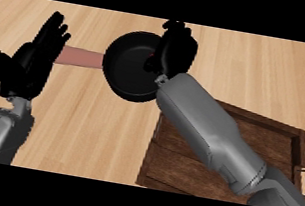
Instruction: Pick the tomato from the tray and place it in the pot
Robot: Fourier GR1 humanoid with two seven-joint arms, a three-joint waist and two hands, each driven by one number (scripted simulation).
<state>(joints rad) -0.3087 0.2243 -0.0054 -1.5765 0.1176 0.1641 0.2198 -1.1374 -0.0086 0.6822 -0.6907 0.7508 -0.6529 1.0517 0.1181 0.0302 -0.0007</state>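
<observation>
Barely seeing the tomato (pixel 151 57) here, just catching a tiny sliver of red peeking out between black fingers, so hedging a bit on how much of it is actually showing. Sitting wrapped up inside the right hand (pixel 174 48), with fingers and thumb curling round it and hiding nearly all of it. Hanging up off the tray and over the right side of the pot (pixel 127 70), overlapping the rim from this angle; not managing to tell whether touching the pot or floating above it. Looking at the pot itself: black, round, resting on the wooden counter (pixel 266 68) just past the tray's far left corner, with a pale pinkish handle (pixel 81 57) sticking out to the left. Stretching diagonally from the lower right across the tray, the grey right forearm (pixel 211 130), covering a good chunk of it. Lying at the lower right, the dark wooden tray (pixel 284 142), with raised walls and a small metal handle on its right side. Resting over at the left, the left hand (pixel 35 60), open with fingers straight and pointing up, holding nothing, partly overlapping the end of the pot handle.
</observation>
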